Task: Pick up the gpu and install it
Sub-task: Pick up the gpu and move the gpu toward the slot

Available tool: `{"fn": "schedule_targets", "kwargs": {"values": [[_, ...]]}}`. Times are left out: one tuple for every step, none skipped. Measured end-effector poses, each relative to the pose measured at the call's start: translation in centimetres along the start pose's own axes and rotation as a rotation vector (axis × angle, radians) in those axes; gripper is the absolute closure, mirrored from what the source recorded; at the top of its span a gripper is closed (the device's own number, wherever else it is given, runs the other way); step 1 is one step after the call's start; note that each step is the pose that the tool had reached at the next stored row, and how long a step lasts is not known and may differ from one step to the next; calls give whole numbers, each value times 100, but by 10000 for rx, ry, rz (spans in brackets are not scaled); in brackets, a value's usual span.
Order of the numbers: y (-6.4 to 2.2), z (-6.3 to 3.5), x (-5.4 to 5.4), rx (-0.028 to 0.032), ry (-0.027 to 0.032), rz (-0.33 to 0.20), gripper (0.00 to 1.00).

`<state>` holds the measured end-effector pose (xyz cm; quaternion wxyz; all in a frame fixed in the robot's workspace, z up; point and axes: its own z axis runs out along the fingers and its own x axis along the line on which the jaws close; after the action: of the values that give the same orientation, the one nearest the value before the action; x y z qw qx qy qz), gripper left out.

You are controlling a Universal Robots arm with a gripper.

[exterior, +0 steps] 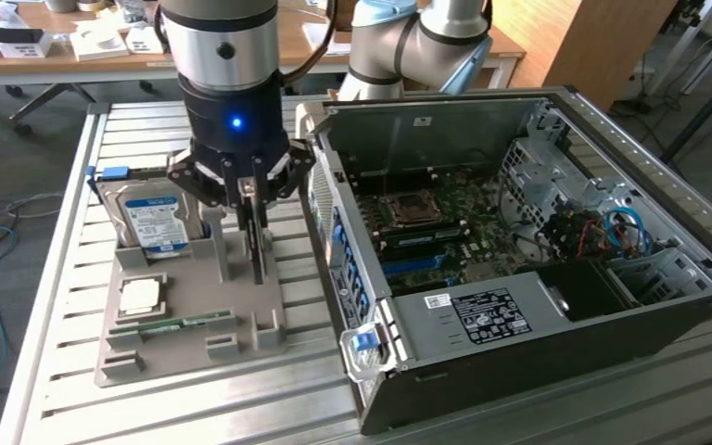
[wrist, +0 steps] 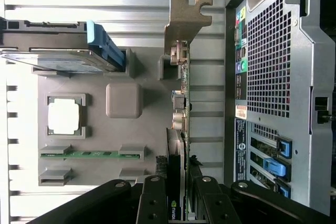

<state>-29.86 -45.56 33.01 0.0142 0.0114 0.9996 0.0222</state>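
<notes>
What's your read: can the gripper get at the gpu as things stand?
Probably yes: the gripper sits right at the gpu, held between its fingers above the grey holder; the hard drive and computer case stand aside.

The gpu [exterior: 260, 264] is a thin black card; it hangs on edge from the gripper above the grey holder [exterior: 183, 348], left of centre in the exterior view, near the open case [exterior: 369, 278]; in the wrist view it shows edge-on, a greenish board edge with small parts; its notched metal bracket [wrist: 185, 19] caps one end.
</notes>
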Motion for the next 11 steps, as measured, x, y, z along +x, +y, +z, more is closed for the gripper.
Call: {"fn": "schedule_targets", "kwargs": {"values": [[1, -18, -1, 1, 1, 0, 74], [2, -36, -1, 0, 0, -1, 74], [3, -58, -2, 0, -1, -1, 74], [4, -83, -3, 0, 0, -1, 74], [5, -111, -4, 1, 0, -2, 74], [6, -138, -6, 0, 0, -3, 74], [8, -167, -8, -1, -1, -3, 74], [9, -196, -9, 0, 0, -2, 74], [10, -224, -11, 0, 0, -2, 74], [12, -252, -13, -1, 0, -3, 74], [13, -278, -14, 0, 1, -2, 74]]}}
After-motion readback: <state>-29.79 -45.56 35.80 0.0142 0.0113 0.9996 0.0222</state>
